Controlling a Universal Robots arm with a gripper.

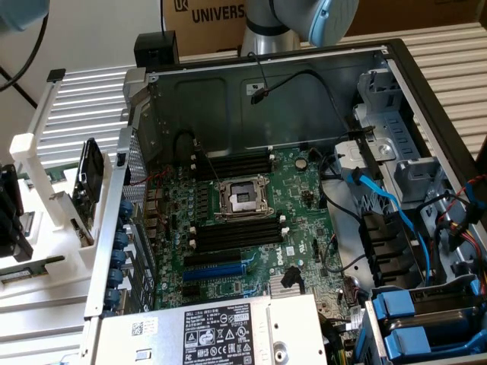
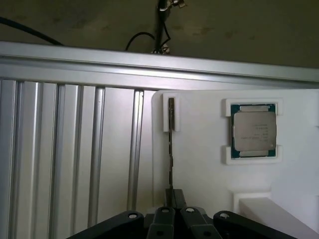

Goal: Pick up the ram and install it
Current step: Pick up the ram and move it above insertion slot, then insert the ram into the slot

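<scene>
While the ram (image 2: 171, 149) stands on its thin edge in the white holder (image 2: 199, 164), the end effector (image 2: 172, 196) is clenched on its near end. The dark fingers (image 2: 187, 214) are drawn close together, one against each face of the stick, so the wrist view sees the ram edge-on as a narrow dark line running away from the grip. Its far end sits inside a small raised white bracket (image 2: 171, 112) of the holder. On the same holder, well apart from the ram, a square silver processor chip (image 2: 253, 130) lies flat in its own framed pocket. Beside the holder runs the ribbed aluminium bench (image 2: 75, 149), and a black cable (image 2: 142, 37) loops beyond its rail.

From the exterior view, an open computer case (image 1: 266, 84) lies on the ribbed bench (image 1: 84, 99) with its motherboard (image 1: 297, 190) facing up. A processor socket (image 1: 242, 199) sits near the middle of the board, with black memory slots (image 1: 232, 236) on one side of it and more (image 1: 236, 163) on the other. A power supply (image 1: 221, 331) with a black label lies at the near edge. The white holder (image 1: 46, 213) stands outside the case at the exterior view's left, and the robot arm (image 1: 304, 19) rises behind the case.
</scene>
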